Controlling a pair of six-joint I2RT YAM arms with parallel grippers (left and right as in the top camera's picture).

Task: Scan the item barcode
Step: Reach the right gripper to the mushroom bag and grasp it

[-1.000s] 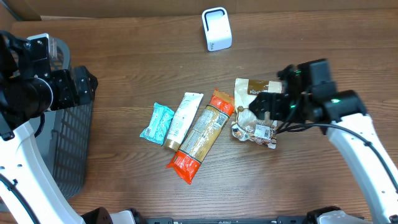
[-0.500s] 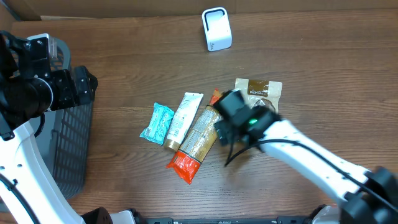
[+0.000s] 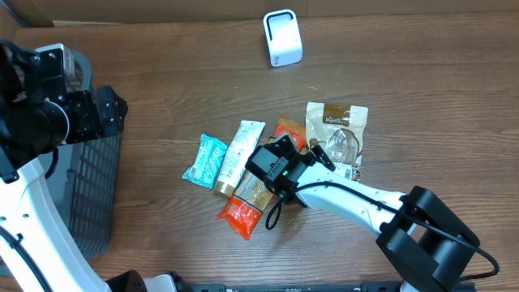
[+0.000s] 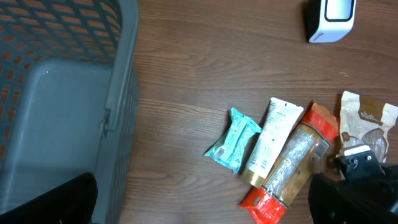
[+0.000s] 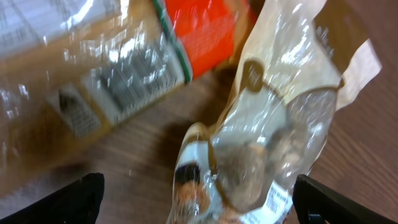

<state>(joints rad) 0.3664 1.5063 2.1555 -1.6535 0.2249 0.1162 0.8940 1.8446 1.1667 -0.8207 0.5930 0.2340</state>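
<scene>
The right gripper [image 3: 274, 167] hangs low, its fingers [image 5: 84, 196] spread wide and holding nothing. A clear snack bag [image 5: 273, 143] lies on the table [image 5: 134, 183] between them, and the orange pasta packet [image 5: 124, 68] sits just beyond the left fingertip. By the basket [image 3: 89, 186], the left gripper [image 3: 101, 113] is also spread wide and empty, and the white scanner [image 3: 282, 38] stands well away from both.

Mock shop checkout setup, wood-grain counter [image 3: 422, 73], small white barcode scanner [image 3: 282, 37] standing at the far edge, grey plastic shopping basket [image 3: 89, 195] at the left, packaged groceries [image 3: 205, 160] laid out mid-counter
</scene>
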